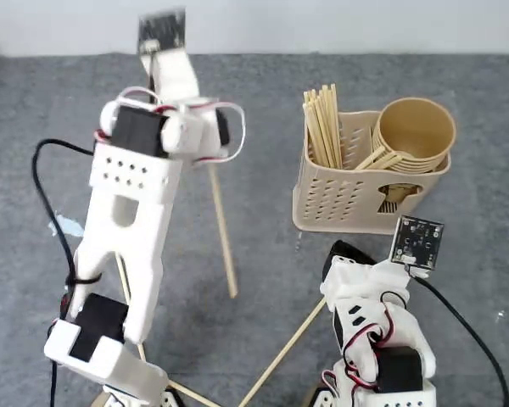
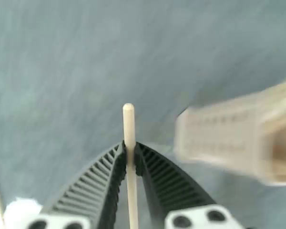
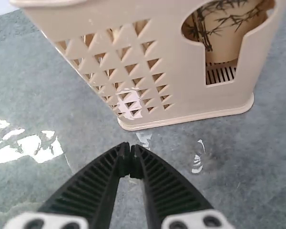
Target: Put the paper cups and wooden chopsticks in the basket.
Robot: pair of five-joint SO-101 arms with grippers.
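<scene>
Clamping a wooden chopstick point(image 2: 128, 119) near one end, the left gripper point(image 2: 129, 153) had its jaws pinched tight on the stick, w/ only a short tip poking past them and the long remainder trailing back under the wrist. In the high view that stick slanted across the grey mat point(image 1: 263, 93), apart from the basket point(image 1: 339, 203); whether its lower end touched the mat couldn't be told. The right gripper point(image 3: 130, 160) had its jaws together on nothing, sitting near the basket's cut-out wall. The paper cups point(image 1: 416, 127) sat nested in one compartment and a bundle of chopsticks point(image 1: 322, 127) stood in the other; at least one loose chopstick point(image 1: 280, 356) lay on the mat near the arms' bases.

Main risk, imo: an end grip on a thin round stick gave lots of leverage, so any knock could swivel it btwn the jaws or slip it out. The trailing length could snag the basket rim or hit the standing bundle on the way in, esp. as that compartment looked crowded. The basket seemed light, so a sideways shove would prob slide or tip it, spilling cups. The right arm parked so near also left little room; a clash there was possible
</scene>
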